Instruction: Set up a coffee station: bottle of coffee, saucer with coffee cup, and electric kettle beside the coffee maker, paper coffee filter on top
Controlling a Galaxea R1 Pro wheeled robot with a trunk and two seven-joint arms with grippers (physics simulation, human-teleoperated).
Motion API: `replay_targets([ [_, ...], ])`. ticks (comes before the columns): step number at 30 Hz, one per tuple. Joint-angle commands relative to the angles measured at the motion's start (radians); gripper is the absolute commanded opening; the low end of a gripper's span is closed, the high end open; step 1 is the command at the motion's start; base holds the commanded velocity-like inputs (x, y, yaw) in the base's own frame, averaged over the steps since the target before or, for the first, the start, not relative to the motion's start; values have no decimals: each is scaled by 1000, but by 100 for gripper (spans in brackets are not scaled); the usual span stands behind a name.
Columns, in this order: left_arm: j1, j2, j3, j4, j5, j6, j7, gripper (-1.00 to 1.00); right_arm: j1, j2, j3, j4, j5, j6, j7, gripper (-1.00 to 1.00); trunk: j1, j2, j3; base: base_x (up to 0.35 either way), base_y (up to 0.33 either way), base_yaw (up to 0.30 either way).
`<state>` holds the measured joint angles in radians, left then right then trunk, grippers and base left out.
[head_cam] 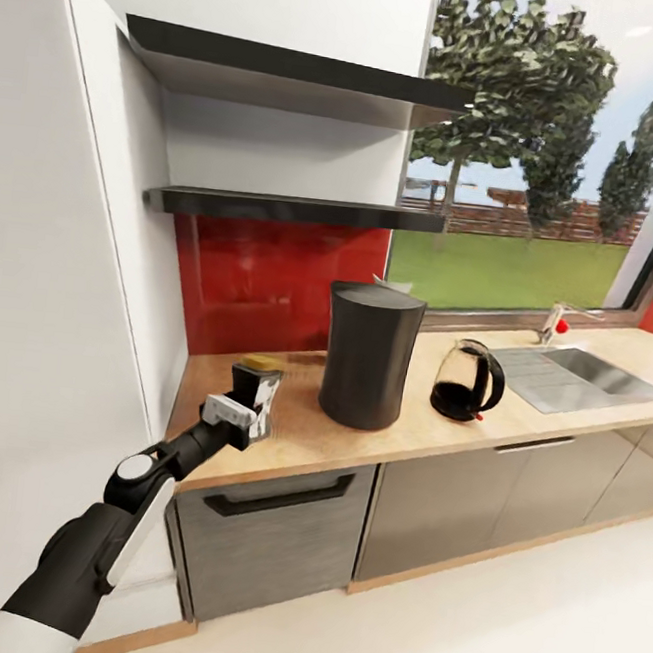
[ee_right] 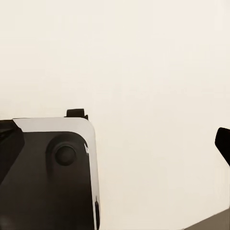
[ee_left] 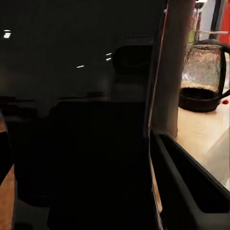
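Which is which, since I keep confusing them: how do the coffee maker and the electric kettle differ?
The coffee maker is tall, opaque and dark grey; the electric kettle is about half as high, clear glass, with a black looped handle. The kettle stands nearer the sink. Both stand upright on the kitchen countertop.

Left arm [head_cam: 93,543] shows a glossy black shell with a white cuff at its base and a white strip along one side. A round grey-white cap marks the joint. Just behind the left gripper [head_cam: 247,409] sits a white block.
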<state>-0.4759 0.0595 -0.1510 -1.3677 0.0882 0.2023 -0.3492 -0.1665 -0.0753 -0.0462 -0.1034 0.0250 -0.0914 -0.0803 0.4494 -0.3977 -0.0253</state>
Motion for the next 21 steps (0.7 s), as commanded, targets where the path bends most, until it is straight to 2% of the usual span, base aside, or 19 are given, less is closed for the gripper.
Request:
replay_targets([
  [1, 4, 0, 1, 1, 11, -11, 14, -100, -1, 0, -4, 1, 3, -4, -1, 100, 1, -2, -2, 0, 0, 278],
  [6, 22, -2, 4, 43, 12, -118, 122, -100, -1, 0, -4, 1, 2, -4, -1, 100, 1, -2, -2, 0, 0, 272],
  [9, 26, -5, 1, 90, 12, -154, 178, -100, -1, 0, -4, 1, 3, -4, -1, 100, 1, -2, -2, 0, 0, 118],
  [16, 28, -12, -2, 129, 12, -170, 206, -100, -1, -1, -3, 1, 4, -4, 1, 100, 1, -2, -2, 1, 0, 21],
  [21, 28, -16, -2, 132, 13, -172, 208, -100, -1, -1, -3, 1, 4, -4, 2, 100, 1, -2, -2, 184, 0, 1],
])
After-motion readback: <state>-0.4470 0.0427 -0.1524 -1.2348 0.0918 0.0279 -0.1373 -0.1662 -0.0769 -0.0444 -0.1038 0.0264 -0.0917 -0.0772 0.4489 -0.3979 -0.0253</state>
